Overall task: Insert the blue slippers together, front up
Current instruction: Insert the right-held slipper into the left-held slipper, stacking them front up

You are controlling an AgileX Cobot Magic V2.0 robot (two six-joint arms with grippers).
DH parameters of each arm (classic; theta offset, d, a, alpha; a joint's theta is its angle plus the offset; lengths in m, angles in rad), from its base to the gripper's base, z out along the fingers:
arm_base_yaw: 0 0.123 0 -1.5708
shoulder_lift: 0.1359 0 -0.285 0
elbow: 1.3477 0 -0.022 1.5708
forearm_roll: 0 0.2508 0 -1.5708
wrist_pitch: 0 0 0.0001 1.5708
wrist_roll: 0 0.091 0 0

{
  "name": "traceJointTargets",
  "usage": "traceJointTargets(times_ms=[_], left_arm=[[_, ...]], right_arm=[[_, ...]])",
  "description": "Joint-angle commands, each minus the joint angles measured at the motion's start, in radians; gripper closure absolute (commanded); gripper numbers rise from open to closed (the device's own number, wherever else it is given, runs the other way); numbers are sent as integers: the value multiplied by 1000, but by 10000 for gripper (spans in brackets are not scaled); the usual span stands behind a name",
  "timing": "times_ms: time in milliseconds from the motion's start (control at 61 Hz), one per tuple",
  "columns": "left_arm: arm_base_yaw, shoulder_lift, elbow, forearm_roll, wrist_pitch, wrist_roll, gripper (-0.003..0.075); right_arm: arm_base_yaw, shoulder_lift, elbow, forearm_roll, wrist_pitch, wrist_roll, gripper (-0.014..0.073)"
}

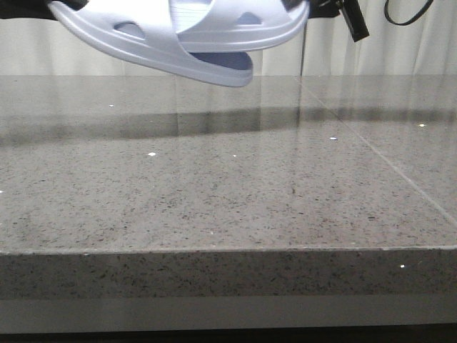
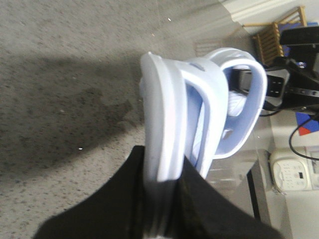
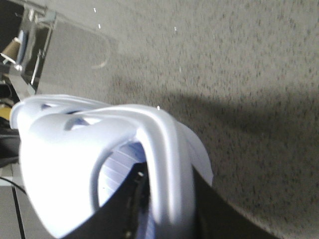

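Note:
Two pale lavender-blue slippers hang high above the table at the top of the front view. The left slipper (image 1: 136, 39) slants down to the right, and the right slipper (image 1: 243, 25) is nested through its strap. My left gripper (image 2: 167, 199) is shut on the sole end of the left slipper (image 2: 159, 119); the right slipper (image 2: 237, 104) is tucked against it. My right gripper (image 3: 169, 209) is shut on the right slipper's rim (image 3: 164, 159), with one finger (image 3: 127, 204) inside on the ribbed footbed. Both grippers are almost wholly cut off in the front view.
A grey speckled stone table (image 1: 214, 186) lies far below the slippers, with its front edge (image 1: 214, 250) near me and a seam (image 1: 371, 143) on the right. White curtains hang behind. A black cable (image 1: 357, 21) dangles at the top right. A wooden chair (image 2: 279, 35) stands beyond the table.

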Motion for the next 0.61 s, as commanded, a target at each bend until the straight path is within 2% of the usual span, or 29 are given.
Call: traceJointTargets(times_ms=[0,360,590], left_arm=[[-18,-49,-26,-145,123,-6,739],[-18,-49,-26,-145,123,-6,739],[-18,-49,-26,-145,123,-6,739]], right_arm=[[-9,-65,-35,61,86,10,356],[-154,-136,-35,15,121,27,356],[-214,-189,-35,-68,116,28,358]])
